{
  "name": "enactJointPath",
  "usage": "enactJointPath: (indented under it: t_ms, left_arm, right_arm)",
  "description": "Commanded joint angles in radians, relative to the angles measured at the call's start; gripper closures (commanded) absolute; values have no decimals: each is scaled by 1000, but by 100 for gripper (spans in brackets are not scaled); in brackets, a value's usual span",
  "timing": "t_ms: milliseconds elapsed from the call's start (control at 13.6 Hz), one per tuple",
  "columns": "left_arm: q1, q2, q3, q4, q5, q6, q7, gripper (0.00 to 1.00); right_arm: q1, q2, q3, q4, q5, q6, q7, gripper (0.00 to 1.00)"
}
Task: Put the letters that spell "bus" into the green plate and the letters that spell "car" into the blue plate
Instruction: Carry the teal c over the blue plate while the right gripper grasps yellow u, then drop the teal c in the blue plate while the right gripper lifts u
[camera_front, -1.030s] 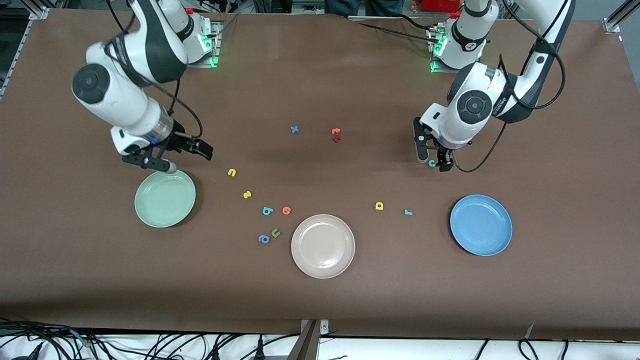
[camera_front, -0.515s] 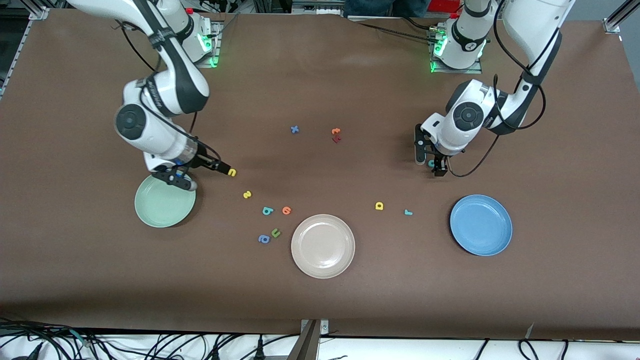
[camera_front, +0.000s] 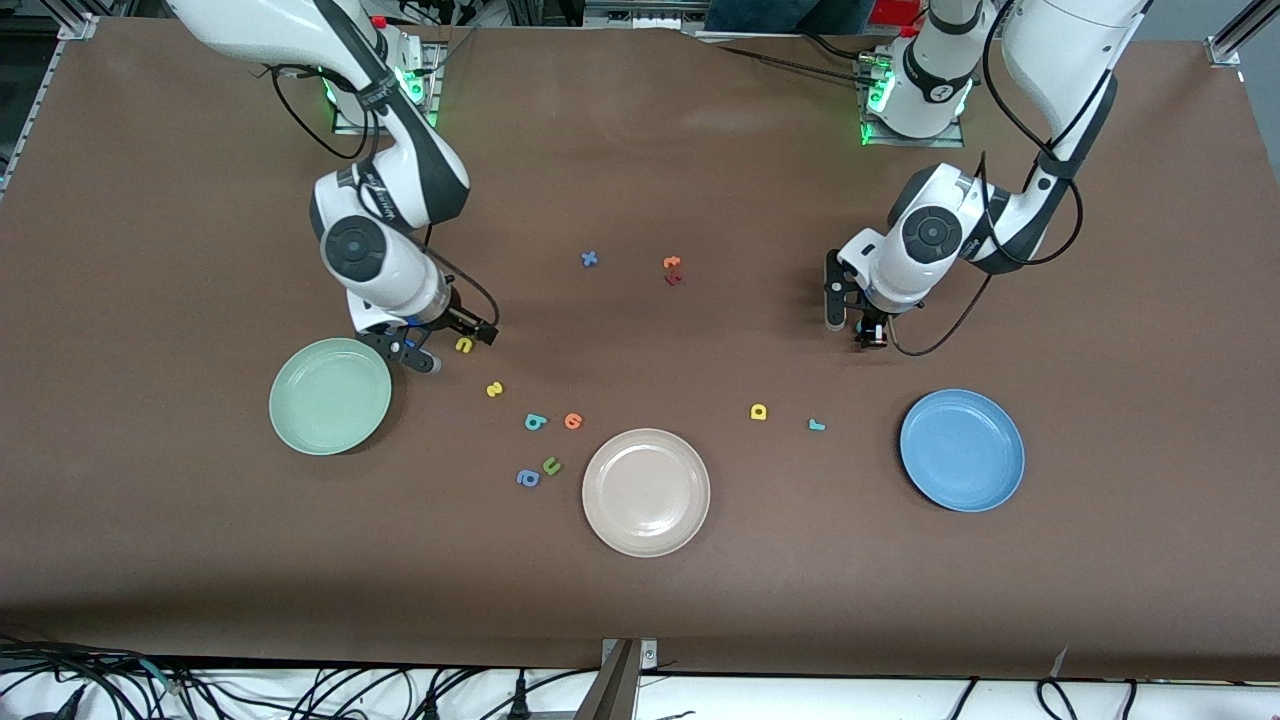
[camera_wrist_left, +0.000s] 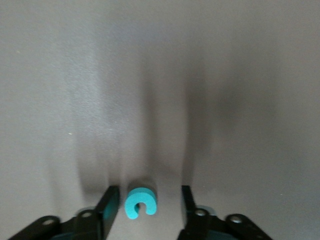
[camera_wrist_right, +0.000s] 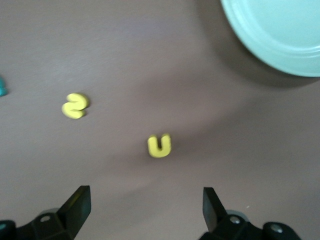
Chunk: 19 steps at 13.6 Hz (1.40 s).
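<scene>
A teal "c" (camera_wrist_left: 140, 204) lies flat on the table between the fingers of my left gripper (camera_wrist_left: 148, 202) (camera_front: 851, 322). One finger is almost against the "c" and the other stands clear of it, so the gripper is open. My right gripper (camera_front: 450, 346) (camera_wrist_right: 145, 202) hangs wide open low over the yellow "u" (camera_front: 463, 344) (camera_wrist_right: 159, 145), beside the green plate (camera_front: 330, 396) (camera_wrist_right: 280, 35). The yellow "s" (camera_front: 494, 389) (camera_wrist_right: 75, 105) and teal "b" (camera_front: 535, 421) lie nearer the front camera. The yellow "a" (camera_front: 758, 411) and teal "r" (camera_front: 817, 425) lie near the blue plate (camera_front: 962, 450).
A beige plate (camera_front: 646, 492) sits between the two coloured plates, nearest the front camera. An orange round letter (camera_front: 573, 421), a green "u" (camera_front: 551, 465) and a blue "a" (camera_front: 527, 478) lie by the "b". A blue "x" (camera_front: 589, 259) and orange and red letters (camera_front: 672, 270) lie mid-table.
My right arm swung from the green plate's rim to above the yellow "u", jaws still wide. My left gripper sank to the table and its fingers drew in around the teal "c".
</scene>
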Motion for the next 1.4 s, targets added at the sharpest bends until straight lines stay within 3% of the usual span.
enactJointPath:
  t_ms: [0, 74, 441, 589, 809, 1104, 1177, 1251, 1324]
  left_arm:
    - [11, 4, 1, 0, 33, 8, -2, 88]
    - [11, -1, 1, 0, 33, 8, 0, 97]
    - [14, -61, -2, 57, 30, -63, -2, 96]
    - [20, -56, 7, 159, 32, -177, 6, 96]
    - [32, -1, 16, 349, 42, -337, 12, 96]
    - [123, 143, 21, 521, 157, -341, 12, 91]
    - [129, 171, 21, 546, 170, -333, 12, 84]
    - [132, 200, 21, 575, 174, -333, 12, 63]
    - [132, 212, 21, 584, 180, -333, 14, 10]
  right_arm:
    - [6, 12, -14, -3, -74, 6, 56, 1]
    - [6, 21, -22, -3, -76, 11, 59, 1]
    - [6, 67, -40, 0, -70, 79, 82, 12]
    - [9, 85, -40, 0, -70, 115, 110, 20]
    - [20, 102, -40, 0, -68, 135, 111, 23]
    - [28, 114, -40, 0, -73, 138, 110, 28]
    - [28, 119, -40, 0, -74, 141, 110, 29]
    - [29, 121, -42, 0, -76, 141, 110, 31]
    - [31, 122, -46, 0, -77, 141, 108, 33]
